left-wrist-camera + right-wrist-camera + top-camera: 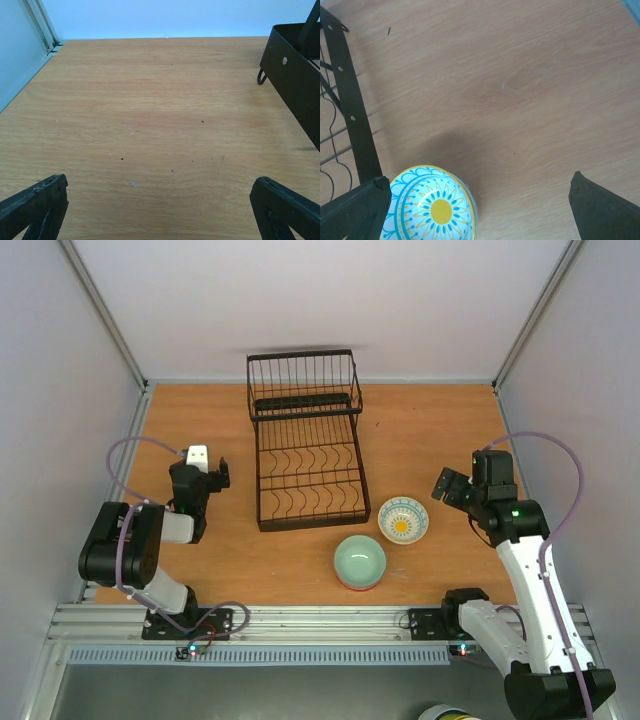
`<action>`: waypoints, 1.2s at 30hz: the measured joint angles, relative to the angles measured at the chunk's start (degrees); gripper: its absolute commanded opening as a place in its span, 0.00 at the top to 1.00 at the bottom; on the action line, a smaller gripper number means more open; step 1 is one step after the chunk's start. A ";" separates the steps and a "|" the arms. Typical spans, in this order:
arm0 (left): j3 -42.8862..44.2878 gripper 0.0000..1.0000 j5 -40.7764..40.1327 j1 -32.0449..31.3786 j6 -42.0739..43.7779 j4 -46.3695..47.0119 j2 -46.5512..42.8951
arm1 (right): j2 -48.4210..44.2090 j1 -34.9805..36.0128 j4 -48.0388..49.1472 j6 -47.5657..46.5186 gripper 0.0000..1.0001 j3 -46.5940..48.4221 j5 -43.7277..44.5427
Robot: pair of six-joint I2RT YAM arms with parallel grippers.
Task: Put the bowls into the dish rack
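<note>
The black wire dish rack stands empty at the middle back of the table. A white bowl with blue pattern and yellow centre sits just right of its front corner and shows in the right wrist view. A pale green bowl sits in front of it. My right gripper is open and empty, above the table right of the patterned bowl. My left gripper is open and empty, left of the rack, whose side shows in the left wrist view.
White walls close in the table on the left, back and right. An aluminium rail runs along the near edge. Bare wood lies left of the rack and right of the bowls.
</note>
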 measured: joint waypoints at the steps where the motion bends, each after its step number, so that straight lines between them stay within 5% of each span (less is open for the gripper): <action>1: 0.00 0.01 0.00 0.00 0.02 0.00 0.00 | -0.26 0.00 0.02 0.13 0.01 0.00 0.31; 9: 0.00 0.01 0.00 0.00 0.00 0.00 0.00 | -1.05 0.00 -0.63 3.32 0.03 0.04 2.49; 12: 0.00 0.01 0.00 0.00 0.00 0.00 0.00 | -1.68 0.00 0.00 3.43 0.23 -0.09 -0.20; 16: 0.00 0.01 0.00 0.00 0.00 0.00 0.00 | -1.14 0.00 1.09 3.65 0.26 -1.16 -3.48; 20: 0.00 0.00 0.00 0.00 0.00 0.00 0.00 | 2.19 0.07 1.53 2.60 0.40 -2.78 -8.44; 36: 0.00 0.01 0.00 0.00 0.00 0.00 0.00 | 11.74 3.85 4.63 4.24 0.50 -10.56 -9.55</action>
